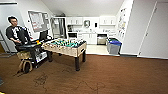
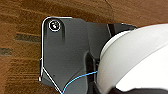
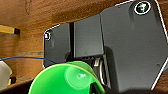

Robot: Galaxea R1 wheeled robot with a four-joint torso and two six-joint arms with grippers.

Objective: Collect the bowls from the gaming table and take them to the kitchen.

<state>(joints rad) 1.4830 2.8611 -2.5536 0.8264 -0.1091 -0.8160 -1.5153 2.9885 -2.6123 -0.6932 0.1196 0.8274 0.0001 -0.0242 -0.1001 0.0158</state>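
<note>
Up close in the left wrist view, a whitish bowl (image 2: 135, 60) sits right against the left arm's dark plate, while in the right wrist view a bright green cup-like bowl (image 3: 67, 78) sits against the right arm's plate; whether either arm's jaws are spread or pinching these, I cannot tell. Farther out, a brown wood-grain surface stretches under both wrists, and the head view looks across brown carpet to a foosball table (image 1: 65, 47), a seated person (image 1: 16, 32) beside it, and the white-cabinet kitchen (image 1: 87, 27) beyond, with blue-lidded bins (image 1: 114, 46) near its entrance.
</note>
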